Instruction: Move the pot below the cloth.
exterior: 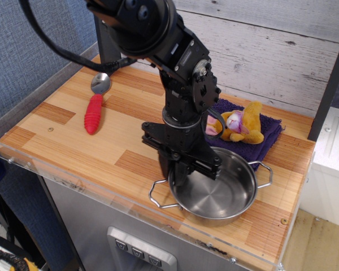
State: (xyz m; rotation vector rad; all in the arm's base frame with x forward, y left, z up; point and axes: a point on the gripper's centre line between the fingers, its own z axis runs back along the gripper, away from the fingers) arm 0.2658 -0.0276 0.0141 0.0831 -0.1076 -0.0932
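Even, bright indoor light — soft shadows, mild glare inside the pot [217, 195] — sharp focus throughout
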